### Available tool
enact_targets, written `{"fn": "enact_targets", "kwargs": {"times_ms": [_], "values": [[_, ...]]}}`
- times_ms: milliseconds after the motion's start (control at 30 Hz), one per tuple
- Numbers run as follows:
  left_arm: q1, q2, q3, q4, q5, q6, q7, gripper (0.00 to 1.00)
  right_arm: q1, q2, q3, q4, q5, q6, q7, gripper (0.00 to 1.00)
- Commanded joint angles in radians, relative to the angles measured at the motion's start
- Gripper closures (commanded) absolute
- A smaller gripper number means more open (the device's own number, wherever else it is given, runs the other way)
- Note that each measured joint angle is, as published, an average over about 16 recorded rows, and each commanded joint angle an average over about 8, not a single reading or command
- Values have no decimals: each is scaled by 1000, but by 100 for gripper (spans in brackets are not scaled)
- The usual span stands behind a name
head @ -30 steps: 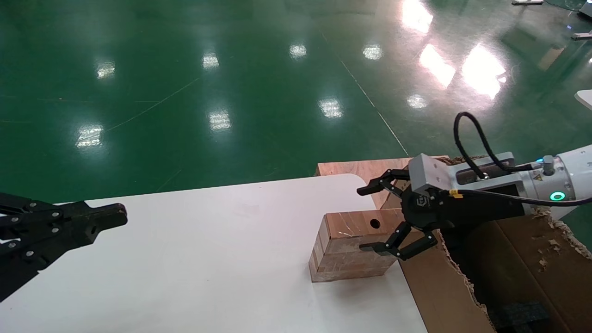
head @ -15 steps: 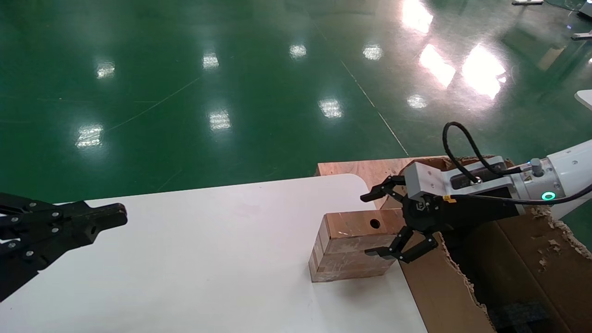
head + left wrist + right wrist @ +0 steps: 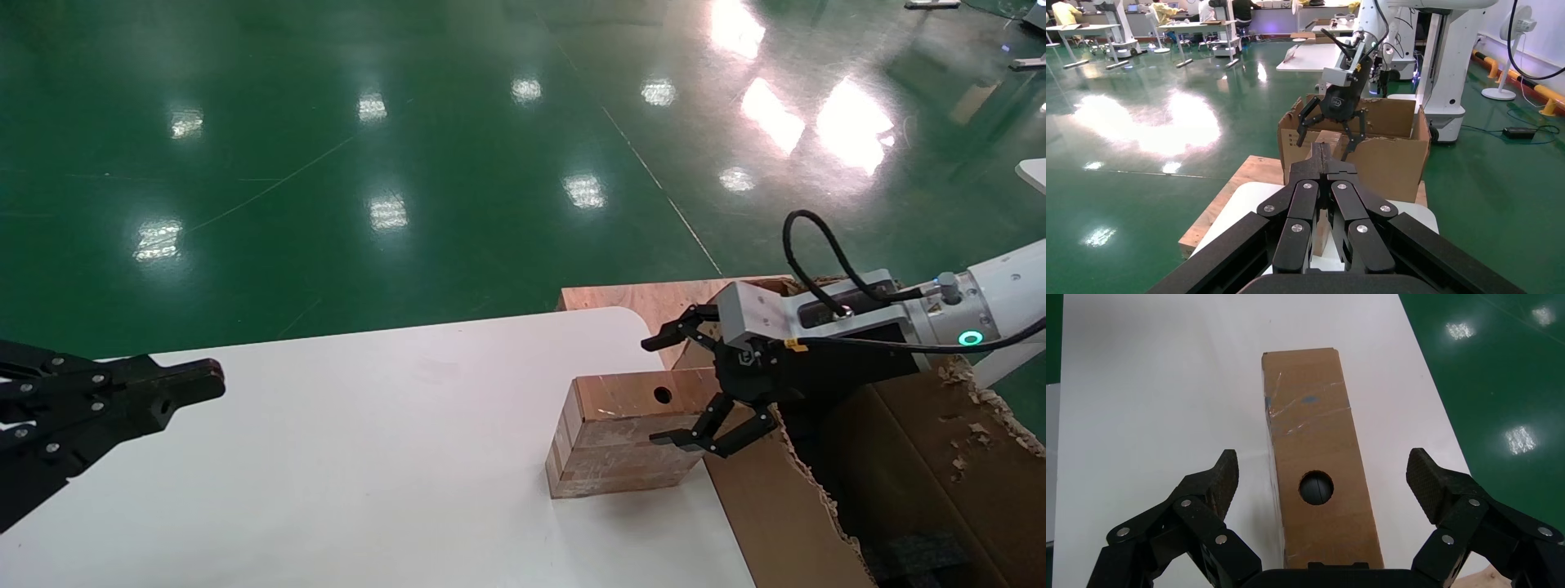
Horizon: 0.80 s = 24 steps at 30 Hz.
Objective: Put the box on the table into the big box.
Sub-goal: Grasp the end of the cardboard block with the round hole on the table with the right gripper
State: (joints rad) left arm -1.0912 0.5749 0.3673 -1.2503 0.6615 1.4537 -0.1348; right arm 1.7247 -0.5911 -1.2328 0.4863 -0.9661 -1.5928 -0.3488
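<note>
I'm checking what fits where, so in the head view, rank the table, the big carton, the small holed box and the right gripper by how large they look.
1. Table
2. Big carton, partly cut off by the frame
3. Small holed box
4. Right gripper, open at the box's end; looks near the box's size, so this is unsure.

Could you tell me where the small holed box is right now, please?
In the head view the box stands on the table at its right edge, beside the big box, with the open right gripper straddling its near end.

The box point(image 3: 1315, 459) looks like matt brown cardboard with scuffed tape. The table point(image 3: 368, 457) is smooth and white, perhaps laminate. The big box point(image 3: 784, 514) is rough corrugated cardboard with torn edges. The floor point(image 3: 409, 122) is glossy green.
</note>
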Motion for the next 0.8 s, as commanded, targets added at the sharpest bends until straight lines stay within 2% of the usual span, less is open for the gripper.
{"fn": "enact_targets", "kwargs": {"times_ms": [33,200,233,267,467,500,533,800], "values": [[0,0,0,0,0,0,0,100,9,-6,-17,-11,4,0,-8,0],[0,0,0,0,0,0,0,99,19,-15,-54,-29,23,0,-22,0],[0,0,0,0,0,0,0,94,21,-16,-60,-32,27,0,-24,0],[0,0,0,0,0,0,0,84,23,-17,-65,-35,31,0,-26,0],[0,0,0,0,0,0,0,9,32,-21,-88,-48,47,0,-31,0],[0,0,0,0,0,0,0,2,33,-21,-90,-49,49,0,-31,0],[0,0,0,0,0,0,0,0,34,-22,-92,-50,50,0,-31,0],[0,0,0,0,0,0,0,0,32,-21,-86,-46,48,3,-31,0]]}}
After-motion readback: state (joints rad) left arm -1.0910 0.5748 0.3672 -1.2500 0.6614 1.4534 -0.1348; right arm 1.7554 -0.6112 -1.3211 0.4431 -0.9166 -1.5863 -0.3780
